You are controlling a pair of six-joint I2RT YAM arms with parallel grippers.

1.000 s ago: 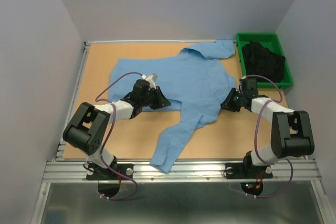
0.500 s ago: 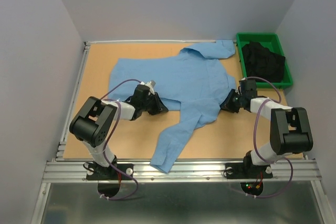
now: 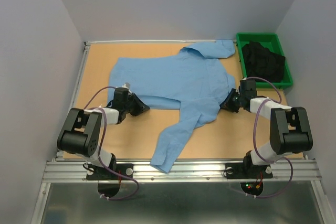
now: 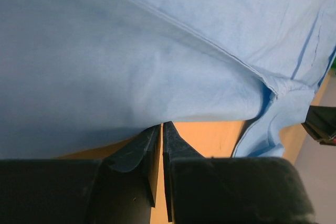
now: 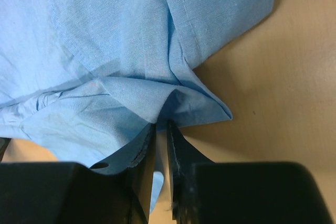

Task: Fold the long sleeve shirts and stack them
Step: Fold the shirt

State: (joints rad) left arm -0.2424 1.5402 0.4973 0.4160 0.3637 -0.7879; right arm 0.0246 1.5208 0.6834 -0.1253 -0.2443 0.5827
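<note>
nearest the arm bases, and the part lying farthest from the green bin (image 3: 257, 35), one long sleeve (image 3: 169, 150) of the light blue shirt (image 3: 178, 77) trails loose toward the near table (image 3: 231, 140) edge. if the body is lifted or dragged, that sleeve will likely slide over the edge or tuck under and spoil the fold. a little closer to the bin, but well to its left across the whole shirt, the left gripper (image 4: 160, 127) has its jaws all but closed on the very edge of the body's near side. the bite looks so thin that the light fabric could pull free at the first tug. just in front of the bin, the right gripper (image 5: 161, 127) is pinched tight on a puckered tent of cloth at the shirt's side, seemingly more than one layer, so a lift may bunch that side. with grips this uneven, pulling apart could skew the shirt rather than flatten it. the shirt itself lies spread open just left of the bin, with its collar (image 3: 197, 51) and far sleeve close beside the bin's wall, where a sweep could snag the rim or drag cloth onto the dark clothes (image 3: 263, 60) inside.
</note>
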